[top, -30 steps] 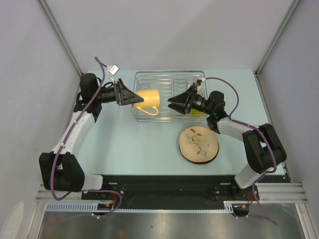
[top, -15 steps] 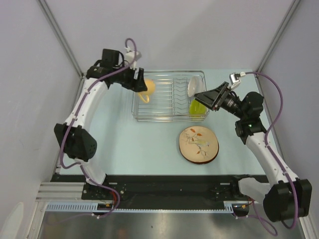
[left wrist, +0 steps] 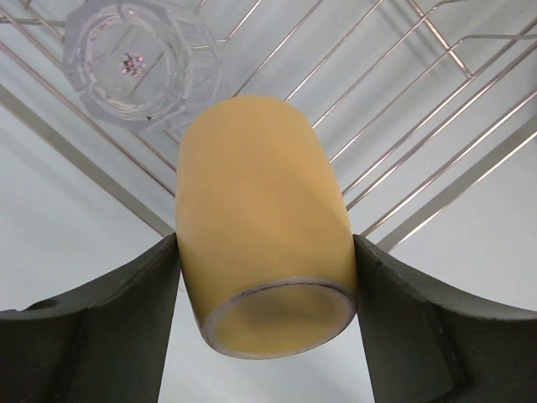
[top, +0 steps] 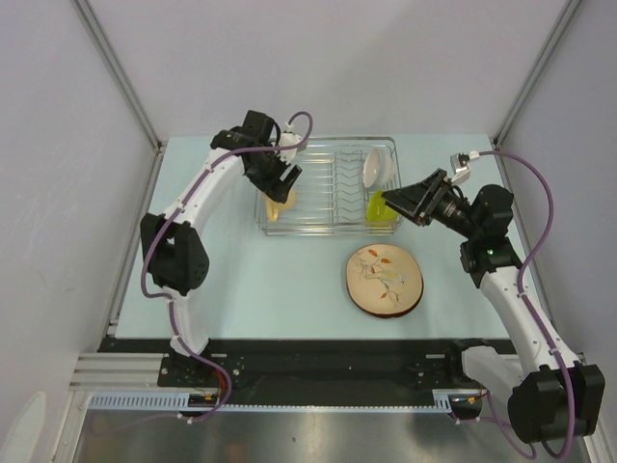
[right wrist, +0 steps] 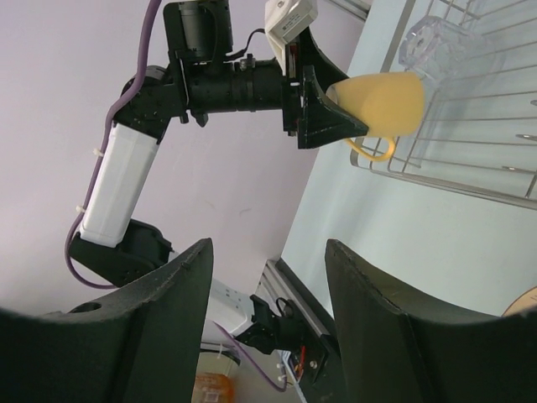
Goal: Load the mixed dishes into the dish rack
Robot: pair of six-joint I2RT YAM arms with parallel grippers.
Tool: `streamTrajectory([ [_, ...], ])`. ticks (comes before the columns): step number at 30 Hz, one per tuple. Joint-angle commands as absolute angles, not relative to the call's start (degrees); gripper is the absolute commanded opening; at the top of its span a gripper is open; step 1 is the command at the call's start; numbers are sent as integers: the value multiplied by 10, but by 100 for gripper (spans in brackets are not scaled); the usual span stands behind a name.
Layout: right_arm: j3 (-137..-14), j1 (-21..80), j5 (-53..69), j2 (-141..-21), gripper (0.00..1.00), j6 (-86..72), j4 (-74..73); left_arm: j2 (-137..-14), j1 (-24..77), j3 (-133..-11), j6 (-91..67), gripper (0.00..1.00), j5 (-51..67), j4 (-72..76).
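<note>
Gripping the yellow-orange mug by its sides with the left gripper, jaws closed onto it, above the left end of the dish rack, upper centre of the top view. Lower slowly, steering clear of the small clear glass at upper left of the wrist view, and settle onto the wires before releasing. Leave the right gripper, partly open and empty, off the rack's right end.

**Enclosure and work surface**

Pale blue-green table, evenly lit. Plain grey-white panels: far wall, left wall, right wall. Aluminium corner posts, far left and far right. Black base plate along the near edge.
</note>
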State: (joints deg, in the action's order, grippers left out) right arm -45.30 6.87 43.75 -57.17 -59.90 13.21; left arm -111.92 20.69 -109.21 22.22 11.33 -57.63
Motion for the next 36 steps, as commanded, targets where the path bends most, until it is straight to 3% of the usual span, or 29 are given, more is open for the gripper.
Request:
streamTrajectory([
  [1, -448, 64, 438, -548, 60, -589, 127, -1113, 207, -1123, 257, 0, 87, -542],
  [16, -437, 55, 446, -545, 60, -589, 127, -1167, 240, -1102, 279, 0, 63, -506],
  [34, -437, 49, 440, -539, 66, -566, 81, -1122, 240, -988, 308, 0, 18, -461],
  [35, -437, 49, 439, -539, 67, -565, 81, -1126, 240, -990, 307, 2, 16, -464],
  [36, -437, 48, 440, -539, 69, -563, 78, -1128, 240, -992, 307, 10, 11, -466],
])
